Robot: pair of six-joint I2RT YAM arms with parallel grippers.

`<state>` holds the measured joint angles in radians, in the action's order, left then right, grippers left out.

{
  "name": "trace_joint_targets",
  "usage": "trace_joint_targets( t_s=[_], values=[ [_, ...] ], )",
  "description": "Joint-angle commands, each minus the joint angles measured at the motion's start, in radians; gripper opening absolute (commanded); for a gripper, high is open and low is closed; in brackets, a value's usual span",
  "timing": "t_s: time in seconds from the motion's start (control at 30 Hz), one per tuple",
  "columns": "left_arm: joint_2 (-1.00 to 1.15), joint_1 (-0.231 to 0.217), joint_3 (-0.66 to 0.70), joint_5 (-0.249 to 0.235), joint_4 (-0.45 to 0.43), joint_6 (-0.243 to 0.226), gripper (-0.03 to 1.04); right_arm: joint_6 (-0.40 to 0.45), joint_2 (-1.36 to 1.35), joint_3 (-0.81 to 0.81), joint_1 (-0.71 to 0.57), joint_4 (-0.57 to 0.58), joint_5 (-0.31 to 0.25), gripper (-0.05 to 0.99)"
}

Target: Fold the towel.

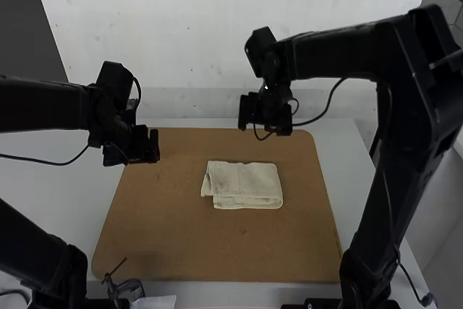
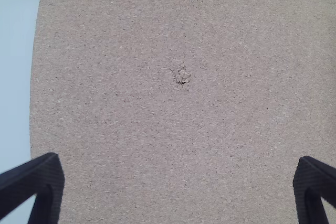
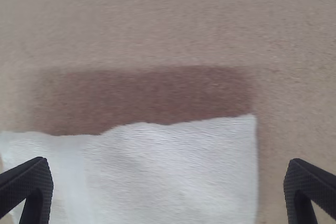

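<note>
Towel (image 1: 246, 184) lies folded toward the board's (image 1: 217, 251) far edge; I have my right gripper (image 3: 169, 162), fingers wide, closer to it than my left gripper (image 2: 178, 158), which is also spread wide.

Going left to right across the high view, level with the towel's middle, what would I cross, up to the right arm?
White tabletop, brown board, towel, brown board again, tabletop again, right arm.
</note>
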<state>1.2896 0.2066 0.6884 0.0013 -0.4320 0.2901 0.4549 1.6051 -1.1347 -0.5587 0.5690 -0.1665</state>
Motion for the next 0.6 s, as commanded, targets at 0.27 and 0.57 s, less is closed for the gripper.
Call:
trace_joint_targets(
  t_s=[0.27, 0.57],
  values=[
    [-0.188, 0.074, -0.073, -0.044, 0.003, 0.001, 0.98, -0.202, -0.550, 0.434, 0.302, -0.204, -0.028, 0.96],
    [-0.385, 0.076, -0.066, -0.061, -0.021, 0.061, 0.97, -0.335, -1.080, 0.682, 0.457, -0.228, -0.044, 0.96]
  ],
)
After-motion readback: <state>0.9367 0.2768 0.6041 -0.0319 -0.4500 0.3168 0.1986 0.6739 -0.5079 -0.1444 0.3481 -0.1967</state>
